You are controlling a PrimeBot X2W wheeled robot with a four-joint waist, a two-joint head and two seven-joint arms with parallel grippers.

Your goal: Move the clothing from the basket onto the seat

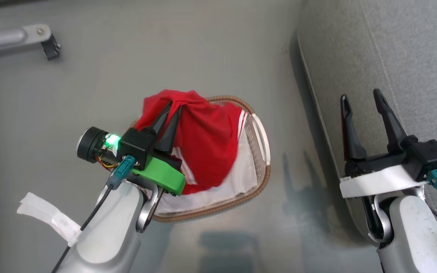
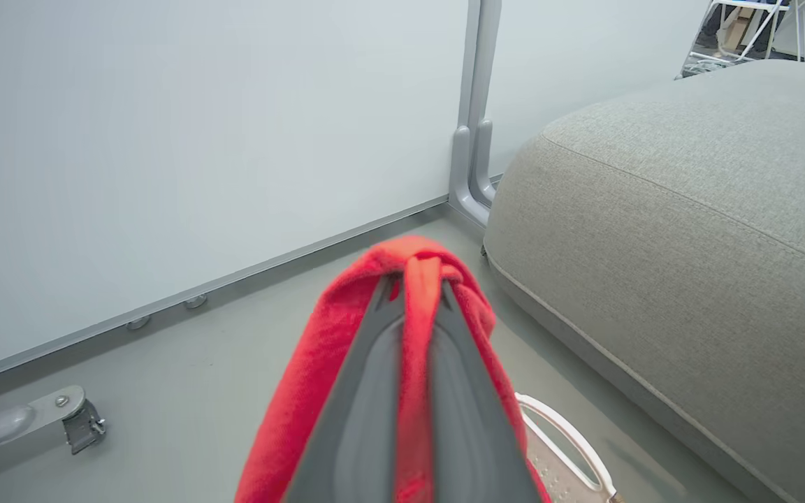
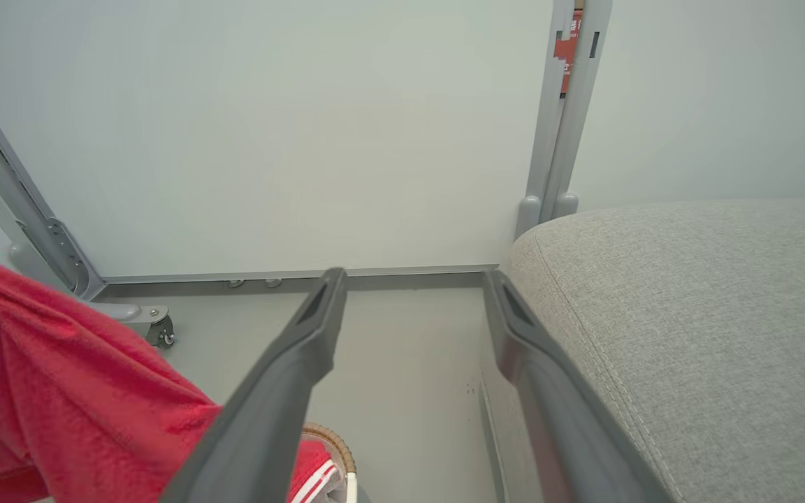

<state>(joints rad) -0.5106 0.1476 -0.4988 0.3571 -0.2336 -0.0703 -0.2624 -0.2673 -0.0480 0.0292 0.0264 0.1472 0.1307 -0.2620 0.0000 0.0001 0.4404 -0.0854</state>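
Left gripper point(image 1: 175, 107), just left of centre in the head view, is clamped tight on a bunched fold of the red clothing point(image 1: 207, 140). In the left wrist view that fold point(image 2: 420, 269) pokes up between the two dark fingers and spills down both sides of them.

From the pinch the garment drapes downward in the frame, over the basket point(image 1: 263, 178), whose brown rim curves round it at centre. A white sheet point(image 1: 237, 180) lies under the red cloth inside. I cannot tell whether the lower hem rests on it or hangs free.

Right gripper point(image 1: 360, 96), at the right of the frame, stands wide and empty, over the edge of the grey seat point(image 1: 393, 45) that fills the upper right.

What could go wrong:
- The hold is on a narrow fold only, so the cloth's weight could pull it out on a quick swing.
- The trailing hem could snag the rim or handle and drag the basket along.
- The white sheet might cling and ride up with the garment.
- A low carry could let the tail brush the floor point(image 1: 165, 49) short of the seat.

The garment's long axis runs top to bottom in the head view, leaning slightly right. The gathered end points to the top, the loose hem to the bottom, and the white side stripes point(image 1: 242, 123) lie along its right edge.
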